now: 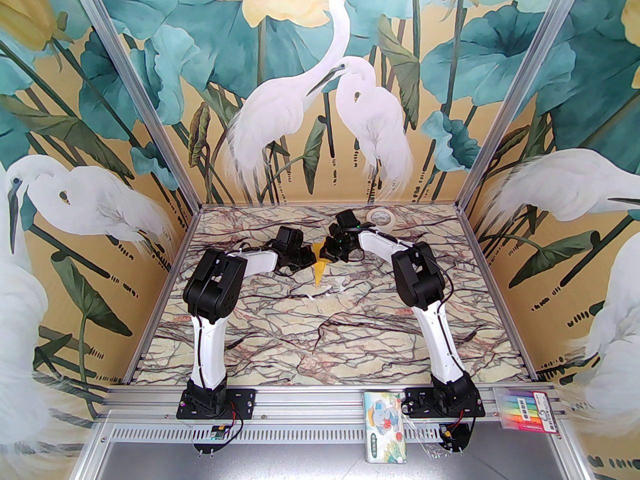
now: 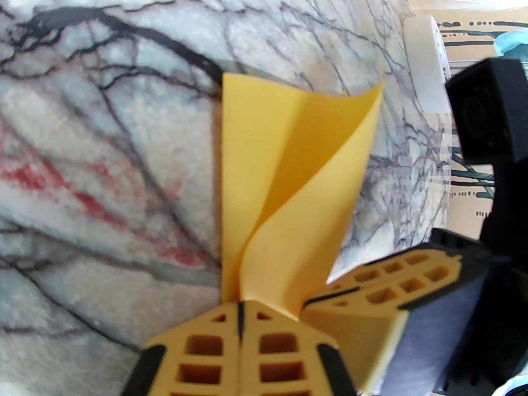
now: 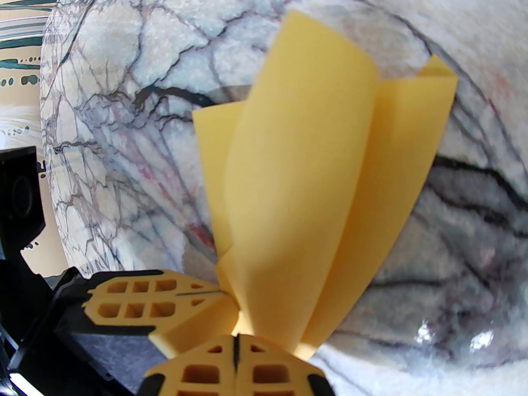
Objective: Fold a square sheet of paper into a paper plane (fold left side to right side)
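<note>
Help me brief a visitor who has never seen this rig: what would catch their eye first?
First, the painted egrets and lotus leaves covering the walls behind and beside the table. Then the folded yellow paper, bright against the veined marble table. It is pinched at mid-table between the left gripper and the right gripper, both shut on it with their tips close together.

Paper (image 2: 288,171) between left fingers (image 2: 206,345) and right fingers (image 3: 264,369), above the table (image 1: 320,338) — tape roll (image 1: 379,216) behind.
</note>
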Available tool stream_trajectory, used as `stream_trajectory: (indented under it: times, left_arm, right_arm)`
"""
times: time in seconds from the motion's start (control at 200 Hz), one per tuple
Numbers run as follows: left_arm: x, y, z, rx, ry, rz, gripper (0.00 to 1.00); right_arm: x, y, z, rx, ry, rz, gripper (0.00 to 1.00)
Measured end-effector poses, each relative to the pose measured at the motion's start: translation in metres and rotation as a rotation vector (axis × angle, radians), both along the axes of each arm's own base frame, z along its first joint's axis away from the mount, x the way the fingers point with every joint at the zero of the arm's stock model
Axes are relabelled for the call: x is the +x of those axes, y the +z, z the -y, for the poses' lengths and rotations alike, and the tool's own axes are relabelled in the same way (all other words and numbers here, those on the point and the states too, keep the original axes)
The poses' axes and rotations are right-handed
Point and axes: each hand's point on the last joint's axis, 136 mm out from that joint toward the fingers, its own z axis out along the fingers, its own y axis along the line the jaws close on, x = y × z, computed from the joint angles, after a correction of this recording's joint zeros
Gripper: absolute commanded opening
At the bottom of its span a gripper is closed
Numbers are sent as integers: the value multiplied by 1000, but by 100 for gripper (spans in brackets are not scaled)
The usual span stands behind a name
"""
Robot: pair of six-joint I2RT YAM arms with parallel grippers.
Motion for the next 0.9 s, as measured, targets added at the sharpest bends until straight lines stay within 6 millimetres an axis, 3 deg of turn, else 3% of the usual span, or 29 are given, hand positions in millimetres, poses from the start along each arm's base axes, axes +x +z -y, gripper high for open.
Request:
stream_trajectory:
  times: [0.455,0.65,0.9]
  left_arm:
    - [0,1,-1,-51,-1,2,0]
    - [0,1,-1,-52,0,0,0]
    - [0,1,-1,-50,0,-4,0]
  right_arm:
    - [5,2,2,28,-2,4,0]
    - [4,-14,6,27,-7,-14,0]
    - [4,-14,6,40,-3,-15,0]
